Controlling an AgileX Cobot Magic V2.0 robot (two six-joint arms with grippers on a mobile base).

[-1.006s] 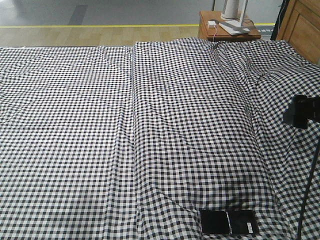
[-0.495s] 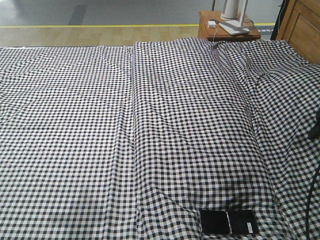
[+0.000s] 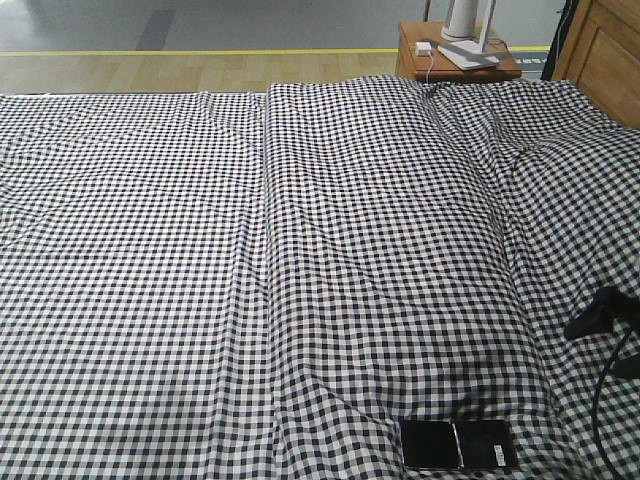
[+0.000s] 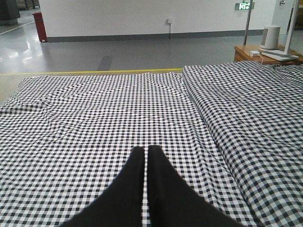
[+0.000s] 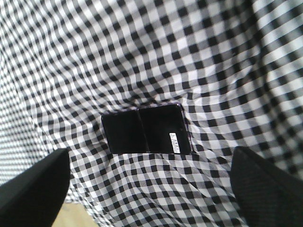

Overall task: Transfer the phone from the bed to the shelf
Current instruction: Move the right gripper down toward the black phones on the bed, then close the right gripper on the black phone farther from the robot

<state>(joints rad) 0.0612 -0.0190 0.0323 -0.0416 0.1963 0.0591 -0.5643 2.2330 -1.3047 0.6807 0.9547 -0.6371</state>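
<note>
Slim glossy phone [image 5: 144, 130] flat on checked bed [image 5: 213, 56]: likely light, stiff, slippery; best pinched across long edges; right hand [image 5: 151, 158] spread wide above, left hand [image 4: 146, 152] closed, empty.

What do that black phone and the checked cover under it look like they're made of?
The phone looks like glossy glass or plastic: it has a smooth black face with a crease across the middle and a thin, possibly metallic edge. The checked sheet looks like soft woven cloth, probably cotton, since it wrinkles and folds.
</note>
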